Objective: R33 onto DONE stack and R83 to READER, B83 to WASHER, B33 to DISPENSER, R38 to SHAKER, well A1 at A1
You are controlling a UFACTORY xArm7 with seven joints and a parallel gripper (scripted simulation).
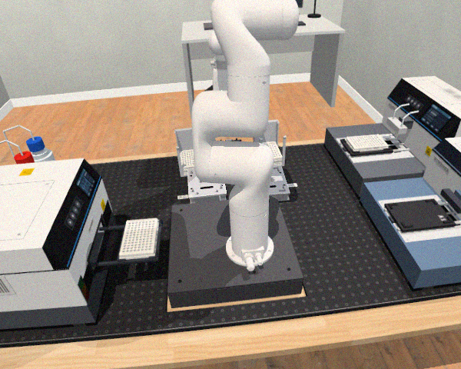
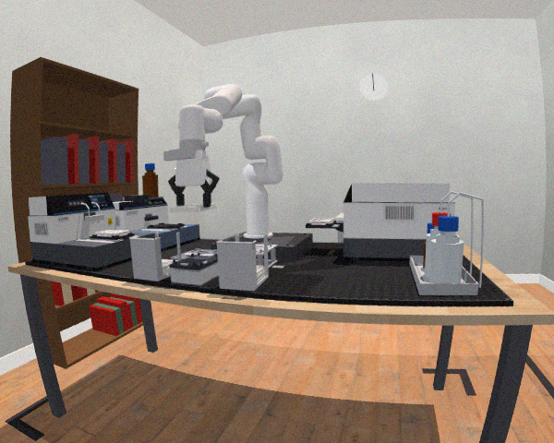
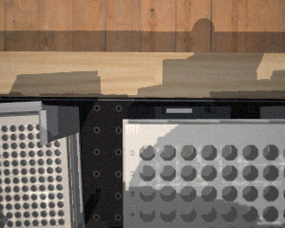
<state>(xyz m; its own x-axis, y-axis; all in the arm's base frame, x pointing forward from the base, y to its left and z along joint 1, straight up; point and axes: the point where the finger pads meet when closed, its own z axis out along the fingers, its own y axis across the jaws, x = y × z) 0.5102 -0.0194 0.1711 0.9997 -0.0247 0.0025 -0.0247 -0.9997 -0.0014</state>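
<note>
My gripper (image 2: 191, 193) is shut on a white well plate (image 2: 191, 207) and holds it level, high above the far edge of the deck. The same plate fills the lower right of the wrist view (image 3: 209, 176); I cannot read its label, and the fingers are out of that view. Below and to the left a stack rack with a well plate deep inside (image 3: 26, 173) shows in the wrist view. In the top view the arm hides the gripper. One white plate lies on the reader's tray (image 1: 139, 238), another on the grey station (image 1: 367, 143). The blue station's black nest (image 1: 419, 214) holds no plate.
Two tall white racks (image 2: 146, 257) (image 2: 241, 264) stand at the deck's edge with low nests (image 2: 194, 267) between them. A bottle carrier (image 2: 444, 259) stands near the reader housing (image 2: 394, 222). The instruments (image 1: 433, 107) stand on both sides.
</note>
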